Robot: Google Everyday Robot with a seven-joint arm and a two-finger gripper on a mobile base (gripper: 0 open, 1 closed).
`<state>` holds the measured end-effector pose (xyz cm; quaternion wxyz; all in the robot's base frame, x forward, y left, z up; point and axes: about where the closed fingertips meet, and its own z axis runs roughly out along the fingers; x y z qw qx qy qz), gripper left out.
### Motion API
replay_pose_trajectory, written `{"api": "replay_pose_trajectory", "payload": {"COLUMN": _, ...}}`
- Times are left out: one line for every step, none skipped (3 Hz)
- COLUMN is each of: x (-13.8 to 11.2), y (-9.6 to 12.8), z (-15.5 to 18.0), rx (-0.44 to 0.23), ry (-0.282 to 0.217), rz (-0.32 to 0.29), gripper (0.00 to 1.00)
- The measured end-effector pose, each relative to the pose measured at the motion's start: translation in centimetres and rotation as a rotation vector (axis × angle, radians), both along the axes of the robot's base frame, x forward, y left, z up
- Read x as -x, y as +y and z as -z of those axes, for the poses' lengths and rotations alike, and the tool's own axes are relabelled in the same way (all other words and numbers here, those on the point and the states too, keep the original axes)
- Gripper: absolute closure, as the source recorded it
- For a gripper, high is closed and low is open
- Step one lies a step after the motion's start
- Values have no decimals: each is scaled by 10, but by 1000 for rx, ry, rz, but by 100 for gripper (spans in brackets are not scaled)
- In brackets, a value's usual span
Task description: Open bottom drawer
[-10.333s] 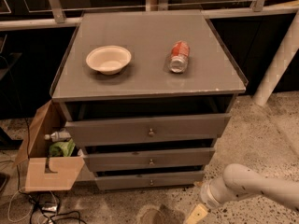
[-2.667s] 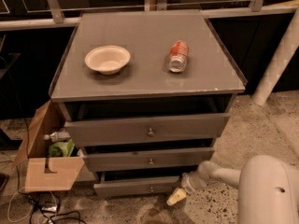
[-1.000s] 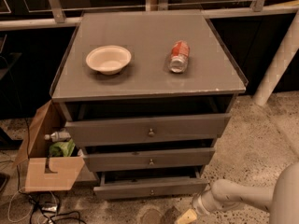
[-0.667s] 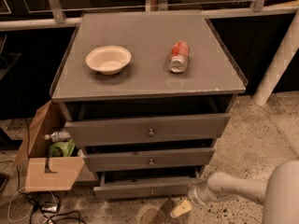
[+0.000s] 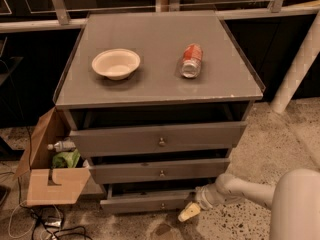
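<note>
The bottom drawer (image 5: 145, 202) is the lowest, slimmest grey front of the three-drawer cabinet, with a small brass knob (image 5: 162, 205) at its centre. It stands pulled out a little, with a dark gap above its front. My gripper (image 5: 189, 212) is low at the drawer's right end, just right of the knob, with pale fingertips close to the floor. The white arm (image 5: 240, 189) reaches in from the lower right.
A white bowl (image 5: 116, 63) and a red can (image 5: 191, 60) lying on its side sit on the cabinet top (image 5: 155, 89). An open cardboard box (image 5: 52, 176) with a bottle and green item stands on the floor at left, with cables in front. A white post (image 5: 297, 59) rises at right.
The gripper has shifted left toward the bottom drawer's right end and knob. The bottom drawer has come out slightly compared with the earliest frame.
</note>
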<state>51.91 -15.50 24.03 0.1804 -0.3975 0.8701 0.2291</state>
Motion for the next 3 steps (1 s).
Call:
{"api": "replay_pose_trajectory", "payload": {"x": -6, "y": -2, "z": 10, "rx": 4, "ry": 4, "rz": 3, "gripper": 0}}
{"api": "replay_pose_trajectory", "payload": {"x": -11, "y": -5, "z": 21, "rx": 11, "ry": 13, "rz": 7, "gripper": 0}}
{"api": "replay_pose_trajectory", "payload": {"x": -18, "y": -8, "z": 28, "rx": 26, "ry": 13, "rz": 6, "gripper": 0}}
